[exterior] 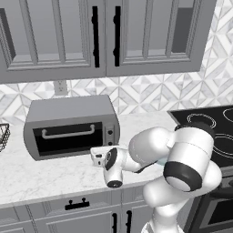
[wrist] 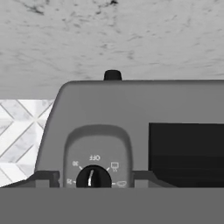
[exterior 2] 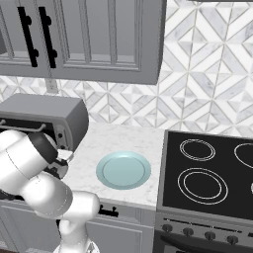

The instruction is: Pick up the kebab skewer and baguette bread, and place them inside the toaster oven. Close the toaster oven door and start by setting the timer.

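Note:
The toaster oven (exterior: pixel 68 123) stands on the counter with the toaster oven door (exterior: pixel 59 144) shut and its silver bar handle (exterior: pixel 68 133) across the dark window. The same toaster oven (exterior 2: pixel 47 116) appears behind my arm in the right base view. My gripper (exterior: pixel 101 154) hovers just in front of the oven's right-side knob panel (exterior: pixel 109 133). The hand view is rolled upside down, so the countertop fills its top. There my gripper (wrist: pixel 96 177) is open, one fingertip (wrist: pixel 47 177) on each side of the timer knob (wrist: pixel 93 175) with a gap to it. The kebab skewer and baguette bread are out of view.
A pale blue plate (exterior 2: pixel 123 169) lies on the marble counter (exterior: pixel 50 173) right of the oven. The black stovetop (exterior 2: pixel 207 173) sits further right. A wire basket (exterior: pixel 2 134) is at the left edge, and wall cabinets (exterior: pixel 100 36) hang overhead.

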Tool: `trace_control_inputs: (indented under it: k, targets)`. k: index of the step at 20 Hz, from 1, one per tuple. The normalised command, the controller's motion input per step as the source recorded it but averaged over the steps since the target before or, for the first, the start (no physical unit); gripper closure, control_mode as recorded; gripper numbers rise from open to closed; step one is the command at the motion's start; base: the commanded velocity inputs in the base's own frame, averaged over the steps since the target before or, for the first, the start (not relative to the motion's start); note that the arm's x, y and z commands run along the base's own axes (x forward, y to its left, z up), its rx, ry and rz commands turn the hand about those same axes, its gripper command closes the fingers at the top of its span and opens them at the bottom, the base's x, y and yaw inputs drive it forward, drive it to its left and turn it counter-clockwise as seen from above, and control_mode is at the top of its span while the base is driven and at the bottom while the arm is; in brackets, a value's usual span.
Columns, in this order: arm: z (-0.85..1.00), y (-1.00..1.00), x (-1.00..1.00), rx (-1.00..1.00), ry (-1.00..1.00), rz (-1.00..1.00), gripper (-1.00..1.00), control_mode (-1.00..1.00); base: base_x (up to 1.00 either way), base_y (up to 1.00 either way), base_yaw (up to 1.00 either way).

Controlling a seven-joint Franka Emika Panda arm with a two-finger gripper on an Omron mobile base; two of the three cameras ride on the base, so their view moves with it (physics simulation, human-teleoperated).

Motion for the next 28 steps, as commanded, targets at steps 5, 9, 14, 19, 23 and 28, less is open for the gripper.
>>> trace_control_inputs:
  k: [5, 9, 14, 19, 23, 28]
  targets:
    - [0.0, 0.19, 0.0, 0.0, 0.0, -0.11, 1.0, -1.0, 0.0, 0.0, 0.0]
    - [0.0, 0.21, 0.01, 0.0, 0.0, -0.1, 1.0, -1.0, 0.0, 0.0, 0.0]
    - [0.0, 0.05, 0.26, 0.0, 0.0, -0.07, 1.0, -1.0, 0.0, 0.0, 0.0]
    - [-0.05, -0.19, 0.29, 0.0, 0.0, 0.0, 1.0, -1.0, 0.0, 0.0, 0.0]
    - [-0.16, -0.29, 0.09, 0.0, 0.0, 0.0, 1.0, -1.0, 0.0, 0.0, 0.0]
    - [-0.04, -0.26, 0.02, 0.0, 0.0, 0.0, 1.0, -1.0, 0.0, 0.0, 0.0]
